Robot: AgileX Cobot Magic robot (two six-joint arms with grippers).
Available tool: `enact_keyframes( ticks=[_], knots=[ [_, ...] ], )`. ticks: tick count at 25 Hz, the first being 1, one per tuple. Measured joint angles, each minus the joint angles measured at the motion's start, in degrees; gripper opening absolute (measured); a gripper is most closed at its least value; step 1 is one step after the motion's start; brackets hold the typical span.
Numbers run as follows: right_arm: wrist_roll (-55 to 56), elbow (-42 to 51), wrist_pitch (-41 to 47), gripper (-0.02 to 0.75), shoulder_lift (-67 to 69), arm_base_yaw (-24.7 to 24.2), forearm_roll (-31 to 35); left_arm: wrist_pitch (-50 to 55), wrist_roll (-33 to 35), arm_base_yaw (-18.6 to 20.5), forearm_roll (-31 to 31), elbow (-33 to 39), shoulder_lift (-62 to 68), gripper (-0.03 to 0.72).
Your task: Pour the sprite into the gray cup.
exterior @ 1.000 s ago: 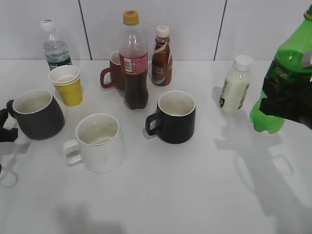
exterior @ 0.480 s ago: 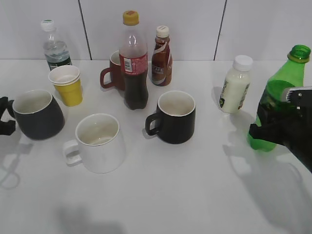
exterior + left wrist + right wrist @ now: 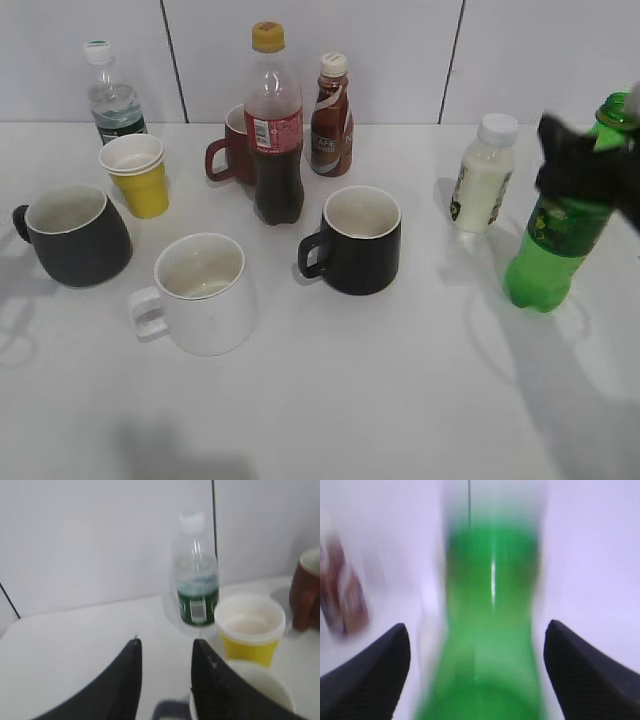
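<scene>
Exterior view shows the gray cup (image 3: 75, 234) far to the left of the black mug (image 3: 358, 240), standing on the counter (image 3: 380, 400) with its white inside bare. The left hand (image 3: 165, 680) has drawn up and away from that cup, its two fingers a little apart and holding nothing. The sprite (image 3: 560, 220) stands upright on the counter, well to the right of the black mug, near the white milk bottle (image 3: 478, 172). The right hand (image 3: 477, 670) is wide open around the bottle's upper part, with clear gaps on both sides. To do the step well, it should probably stay open and draw away without knocking it, because the bottle has no cap.
</scene>
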Motion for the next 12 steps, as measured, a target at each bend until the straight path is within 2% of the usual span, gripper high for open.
enact_keyframes(
  ticks=[4,7,9,12],
  knots=[
    [-6.14,-6.91,14.89,0.627,-12.63,0.00,0.00,16.58,-1.00,0.00,-0.14,-4.95,-11.42,0.267],
    [-7.52,-13.41,33.50,0.626,-21.90,0.00,0.00,35.88,-1.53,-0.02,-2.79,-11.00,-20.78,0.274],
    [-7.81,-16.79,44.33,0.619,-28.26,0.00,-0.48,49.86,-1.59,-0.02,-3.79,-14.66,-27.21,0.299],
    [-7.94,-19.47,58.27,0.610,-37.04,0.00,-1.13,64.90,-1.59,-0.02,-4.27,-17.99,-37.65,0.365]
  ],
)
